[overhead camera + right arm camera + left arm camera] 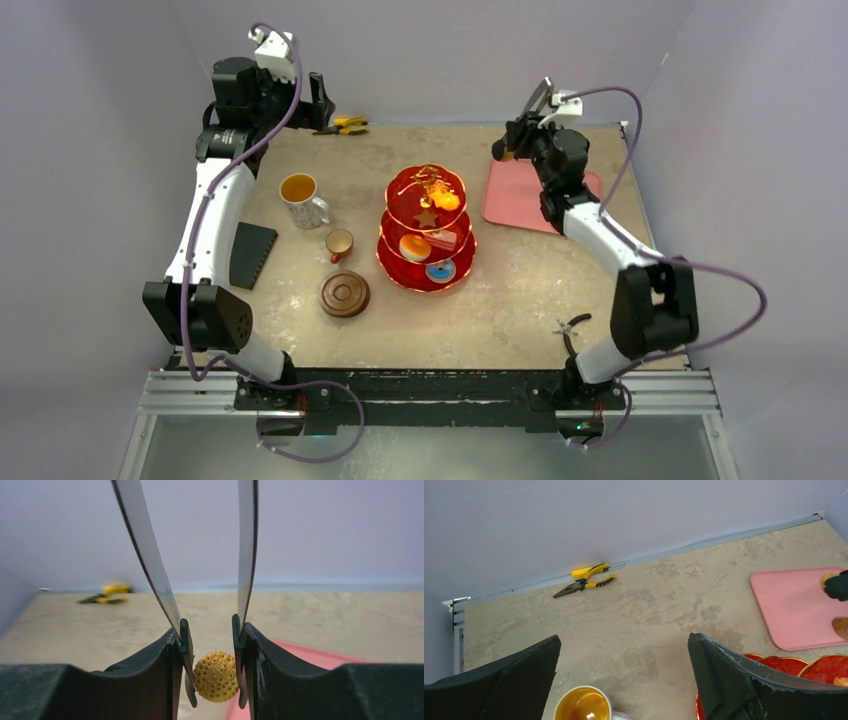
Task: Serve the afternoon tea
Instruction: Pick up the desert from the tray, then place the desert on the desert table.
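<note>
Between lilac walls [450, 50], mottled beige tabletop [500, 320] with red stand [403, 195]

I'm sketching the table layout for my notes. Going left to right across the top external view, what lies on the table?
Black ridged pad → white mug of tea → small brown cup → red three-tier stand → pink tray.

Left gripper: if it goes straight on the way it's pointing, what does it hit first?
Likely bare table, beyond the mug and short of the pliers. Depth is unclear, so a shallower line could reach the pliers or the wall.
</note>
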You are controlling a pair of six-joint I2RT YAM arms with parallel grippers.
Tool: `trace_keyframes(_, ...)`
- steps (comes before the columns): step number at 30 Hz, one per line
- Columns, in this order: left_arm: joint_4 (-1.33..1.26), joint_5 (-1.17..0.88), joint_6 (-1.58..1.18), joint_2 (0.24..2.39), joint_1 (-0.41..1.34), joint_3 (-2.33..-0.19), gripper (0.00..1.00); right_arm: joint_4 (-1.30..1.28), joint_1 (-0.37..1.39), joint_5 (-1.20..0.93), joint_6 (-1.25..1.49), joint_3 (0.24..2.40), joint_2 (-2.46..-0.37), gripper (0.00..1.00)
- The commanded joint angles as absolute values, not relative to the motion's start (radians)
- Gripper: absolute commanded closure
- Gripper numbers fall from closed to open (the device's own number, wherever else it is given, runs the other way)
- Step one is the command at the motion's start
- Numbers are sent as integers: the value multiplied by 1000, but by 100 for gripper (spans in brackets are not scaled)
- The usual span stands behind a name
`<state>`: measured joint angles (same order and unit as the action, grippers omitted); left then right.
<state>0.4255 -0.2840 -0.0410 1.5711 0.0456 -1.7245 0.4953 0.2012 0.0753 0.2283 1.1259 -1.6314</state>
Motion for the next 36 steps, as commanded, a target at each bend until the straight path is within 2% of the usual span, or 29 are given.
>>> trace_keyframes(1,376,-295,-42,1539,36,-1736,1,537,250,6,302,1011,-1459,64)
trace_keyframes(5,373,-299,-46,1539,35,-1735,1,538,283,-61,365,915,-1342,64)
trace_keyframes(13,371,-305,-54,1537,35,-1730,1,531,304,-169,424,837,-1252,64)
trace_keyframes(27,372,-311,-58,1539,35,-1739,1,561,341,-281,468,816,-1264,63)
trace_keyframes(36,373,-309,-58,1542,36,-1744,1,562,361,-287,476,824,-1301,54)
